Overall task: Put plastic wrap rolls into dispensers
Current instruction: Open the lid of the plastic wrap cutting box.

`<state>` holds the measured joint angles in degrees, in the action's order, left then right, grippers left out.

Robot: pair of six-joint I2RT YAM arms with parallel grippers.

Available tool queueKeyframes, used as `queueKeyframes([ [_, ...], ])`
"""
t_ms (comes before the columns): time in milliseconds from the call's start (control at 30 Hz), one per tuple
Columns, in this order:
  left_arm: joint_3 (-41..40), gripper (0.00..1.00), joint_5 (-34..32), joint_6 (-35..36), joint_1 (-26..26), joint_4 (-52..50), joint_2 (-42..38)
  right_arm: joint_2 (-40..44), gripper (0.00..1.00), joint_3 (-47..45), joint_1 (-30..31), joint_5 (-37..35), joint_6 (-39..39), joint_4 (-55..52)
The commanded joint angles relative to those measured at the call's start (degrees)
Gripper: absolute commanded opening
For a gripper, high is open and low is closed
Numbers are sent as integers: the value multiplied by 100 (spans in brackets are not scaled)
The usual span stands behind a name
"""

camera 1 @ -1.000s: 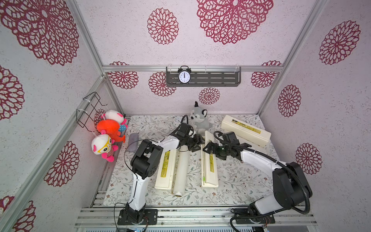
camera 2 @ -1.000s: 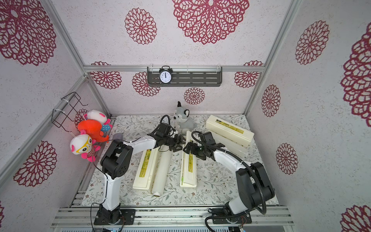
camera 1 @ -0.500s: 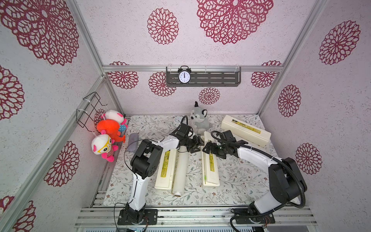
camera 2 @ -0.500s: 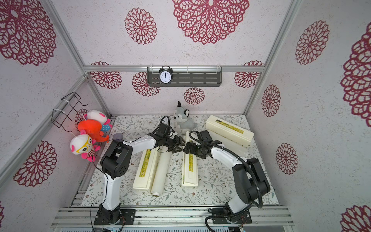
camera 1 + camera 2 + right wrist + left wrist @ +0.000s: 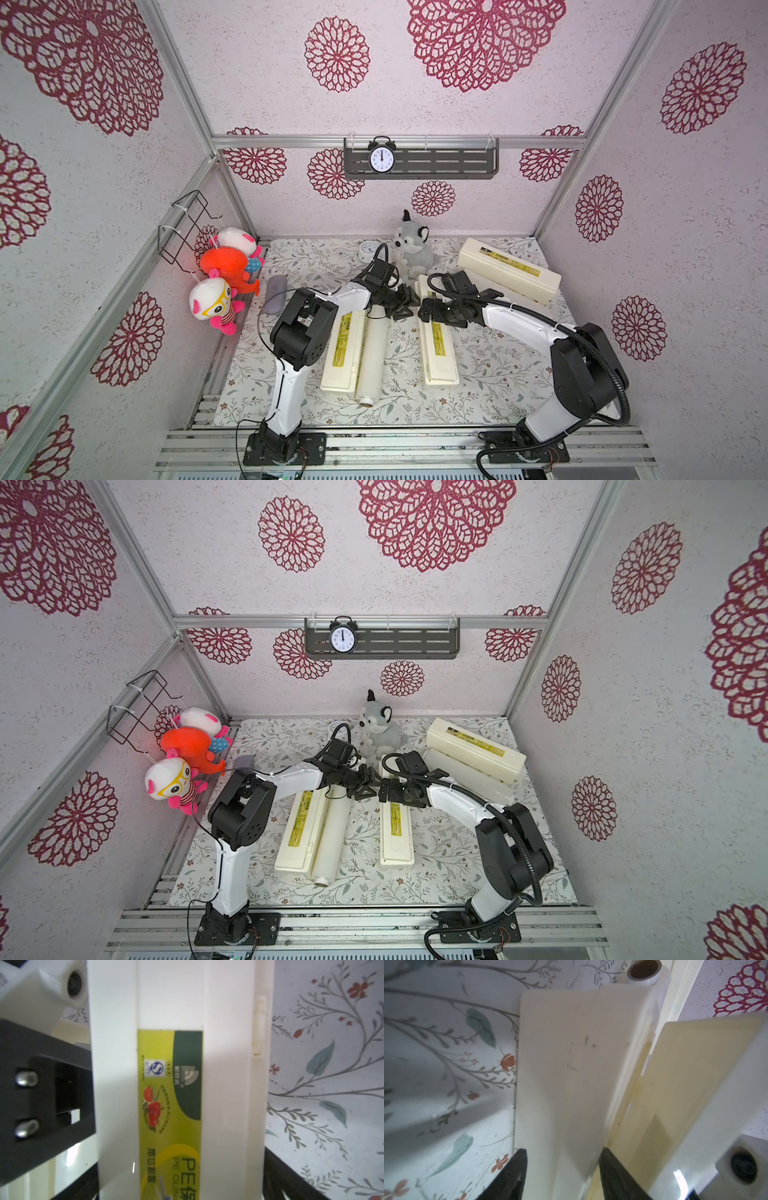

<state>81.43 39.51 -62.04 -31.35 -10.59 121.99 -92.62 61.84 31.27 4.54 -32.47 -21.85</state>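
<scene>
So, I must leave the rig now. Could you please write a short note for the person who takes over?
Left gripper: fingers either side of the middle dispenser at its far end; grip unclear.
Right gripper: open, straddling the same dispenser.
One plastic wrap roll lies beside the left dispenser, a second roll beside the back dispenser; a third is not in view.
Done: no loading visible; all lids look shut.
Left: open the dispensers, put the rolls in.

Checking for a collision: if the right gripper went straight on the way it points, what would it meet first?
Most likely the middle box: the right gripper points at its labelled lid, fingers either side of it in the wrist view. The gap left is hard to judge.
</scene>
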Motion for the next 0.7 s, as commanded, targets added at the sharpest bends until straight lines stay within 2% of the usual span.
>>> queueKeyframes([
  [0,-75,58,5,77,-30,110,44,-55,99,305,67,-747,277,6],
  [400,-175,55,-79,148,-11,15,152,-462,99,826,402,-2168,167,-598],
  [667,-241,55,-102,157,15,14,158,-136,99,1040,433,-1981,223,-766],
])
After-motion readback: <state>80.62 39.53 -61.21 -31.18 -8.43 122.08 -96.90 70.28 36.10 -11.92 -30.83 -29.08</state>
